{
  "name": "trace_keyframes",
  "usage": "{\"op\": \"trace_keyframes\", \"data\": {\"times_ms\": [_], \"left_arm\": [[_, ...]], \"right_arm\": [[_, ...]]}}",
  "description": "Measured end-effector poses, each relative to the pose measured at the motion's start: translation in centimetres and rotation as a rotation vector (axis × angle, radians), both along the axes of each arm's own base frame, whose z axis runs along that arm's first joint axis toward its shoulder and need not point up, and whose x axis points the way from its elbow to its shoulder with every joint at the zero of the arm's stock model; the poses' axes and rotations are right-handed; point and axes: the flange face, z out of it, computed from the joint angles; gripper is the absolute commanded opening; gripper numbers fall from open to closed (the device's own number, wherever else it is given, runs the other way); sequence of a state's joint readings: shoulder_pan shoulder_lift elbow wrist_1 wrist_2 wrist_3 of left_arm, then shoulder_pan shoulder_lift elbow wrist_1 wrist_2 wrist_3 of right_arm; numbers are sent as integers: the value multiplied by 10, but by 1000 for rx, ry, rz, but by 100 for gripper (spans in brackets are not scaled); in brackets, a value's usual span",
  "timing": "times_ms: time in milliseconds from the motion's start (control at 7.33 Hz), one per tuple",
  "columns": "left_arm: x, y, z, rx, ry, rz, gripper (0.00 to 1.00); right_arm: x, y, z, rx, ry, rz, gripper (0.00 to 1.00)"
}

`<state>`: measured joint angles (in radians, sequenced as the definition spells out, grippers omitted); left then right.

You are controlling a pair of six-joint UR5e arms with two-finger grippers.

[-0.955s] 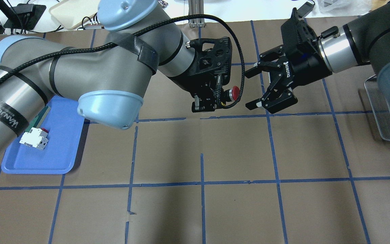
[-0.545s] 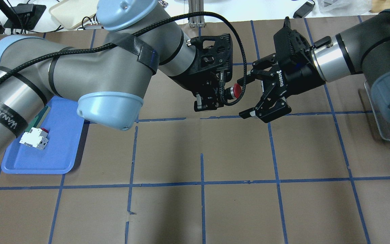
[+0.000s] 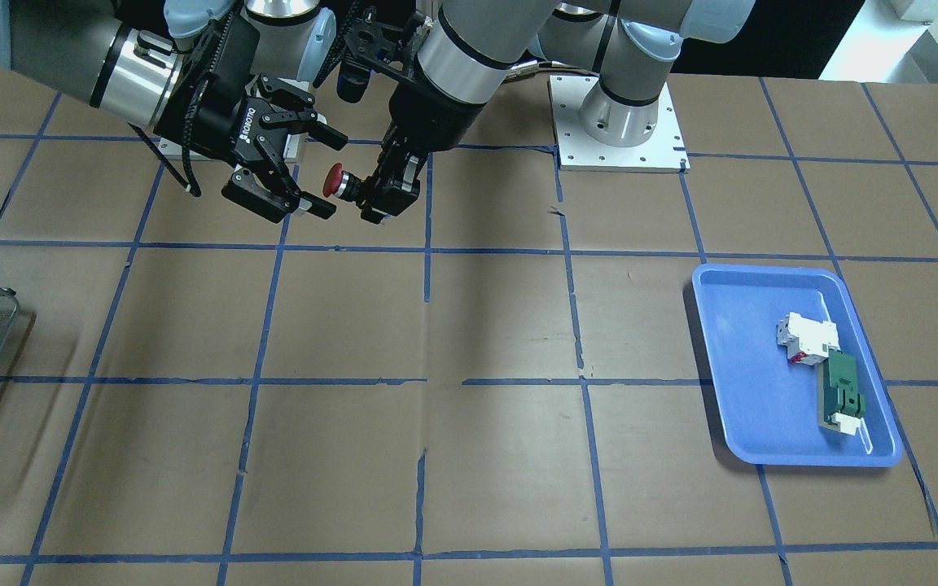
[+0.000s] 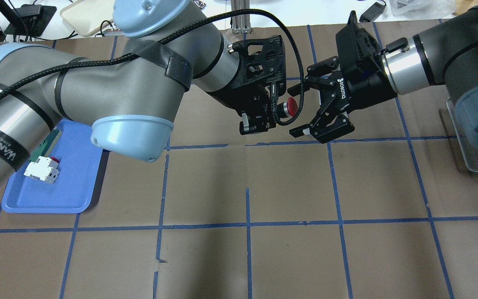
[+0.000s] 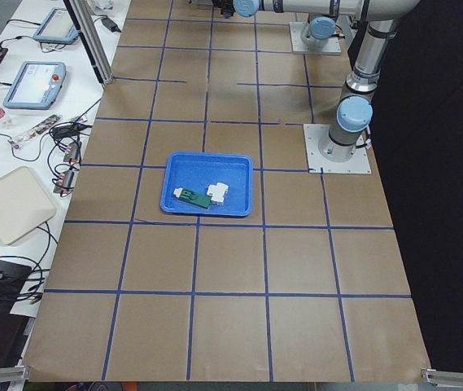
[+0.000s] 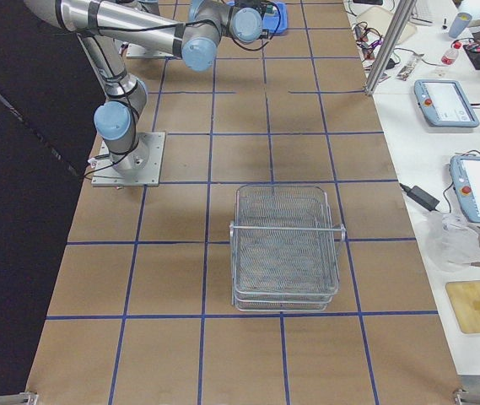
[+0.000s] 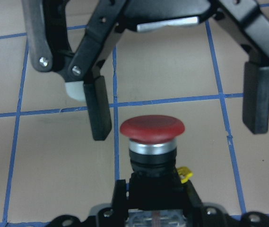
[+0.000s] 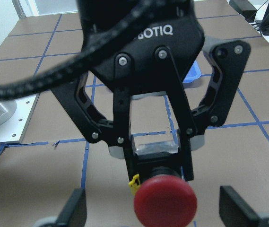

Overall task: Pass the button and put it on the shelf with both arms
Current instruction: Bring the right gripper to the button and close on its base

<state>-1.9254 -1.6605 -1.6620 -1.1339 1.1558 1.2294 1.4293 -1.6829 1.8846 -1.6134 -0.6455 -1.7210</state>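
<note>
Table [image 4: 288, 187]: right end effector [image 4: 293, 111] nearer button [image 4: 291, 105]

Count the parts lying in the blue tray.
2: the white block and the green flat component, side by side along one long edge of the blue tray; none seem hidden.

We see the right pincer [image 4: 296, 111] has moved left, its open fingers now flanking the red-capped black-and-silver push button [image 4: 292, 105].
</note>
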Motion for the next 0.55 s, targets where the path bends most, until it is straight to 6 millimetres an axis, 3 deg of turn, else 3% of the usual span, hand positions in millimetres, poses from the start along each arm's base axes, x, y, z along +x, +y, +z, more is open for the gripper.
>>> {"op": "trace_keyframes", "data": {"times_ms": [273, 409, 545], "left_arm": [[0, 2, 1, -2, 1, -1, 0], [0, 3, 3, -4, 2, -2, 0], [0, 4, 4, -7, 3, -2, 0]], "right_arm": [[8, 1, -1, -8, -7, 15, 96], [10, 2, -2, -3, -8, 15, 88], [11, 3, -1, 4, -7, 11, 88]]}}
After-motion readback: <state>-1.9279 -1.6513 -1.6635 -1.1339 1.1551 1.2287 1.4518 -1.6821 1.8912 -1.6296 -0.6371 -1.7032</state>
